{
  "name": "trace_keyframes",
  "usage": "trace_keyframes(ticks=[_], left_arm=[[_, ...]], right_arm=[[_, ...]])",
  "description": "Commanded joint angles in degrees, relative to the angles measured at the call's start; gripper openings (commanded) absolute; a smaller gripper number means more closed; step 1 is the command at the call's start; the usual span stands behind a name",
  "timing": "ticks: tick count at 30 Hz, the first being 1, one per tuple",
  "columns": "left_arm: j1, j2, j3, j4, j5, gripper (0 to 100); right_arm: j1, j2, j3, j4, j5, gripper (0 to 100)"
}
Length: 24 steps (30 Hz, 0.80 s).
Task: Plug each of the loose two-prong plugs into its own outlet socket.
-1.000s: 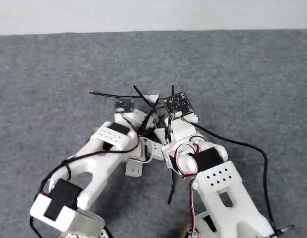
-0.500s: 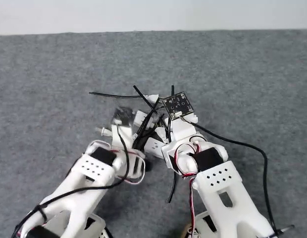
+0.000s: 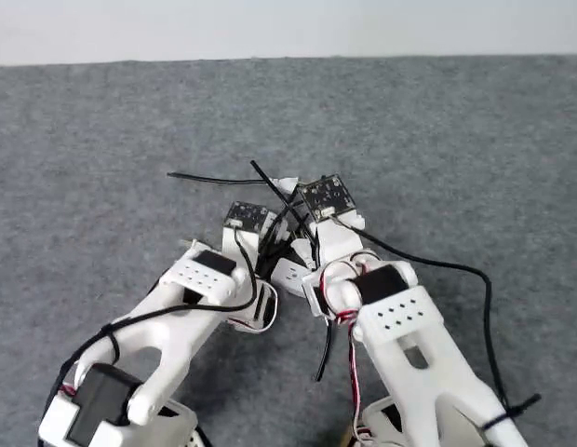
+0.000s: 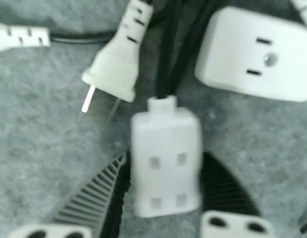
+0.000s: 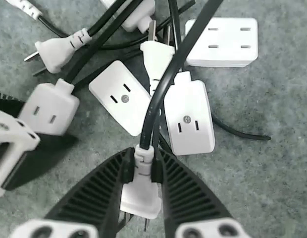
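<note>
Mating a plug with a socket is judged to be the step in hand: the right gripper (image 5: 143, 157) is clamped on the neck of a white plug (image 5: 141, 198) above the tangled cords, and the left gripper (image 4: 165, 157) is closing around a corded socket (image 4: 166, 183) lying on the grey mat (image 3: 84, 140). Next, the prongs must be turned toward the slots and squarely aligned. The prongs are partly cut off, the left fingers' contact is blurred, and both grippers' fingertips are covered by the arms from above.
</note>
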State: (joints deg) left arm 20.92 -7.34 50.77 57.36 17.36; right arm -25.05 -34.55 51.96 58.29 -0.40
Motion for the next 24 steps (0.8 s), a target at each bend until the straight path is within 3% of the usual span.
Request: trace_keyframes(ticks=[1,6,13,17,24], left_arm=[[-0.6,-0.5,-2.4,0.8,-0.9,1],[0.1,-1.6,-1.7,0.8,-0.9,1],[11.7,-1.2,-4.0,0.9,-0.4,1],[13.3,0.0,-3.9,-1.8,1.3,2],[11.7,3.1,-5.6,1.2,6.9,29]], right_arm=[[0.7,0.9,-4.3,-0.5,-0.9,0.8],[0.7,0.9,-4.4,-0.5,-0.8,0.8],[1.6,0.9,-7.7,5.2,1.3,0.8],[3.3,1.1,-8.4,6.5,2.0,0.8],[3.4,1.5,-8.4,6.5,2.1,0.8]])
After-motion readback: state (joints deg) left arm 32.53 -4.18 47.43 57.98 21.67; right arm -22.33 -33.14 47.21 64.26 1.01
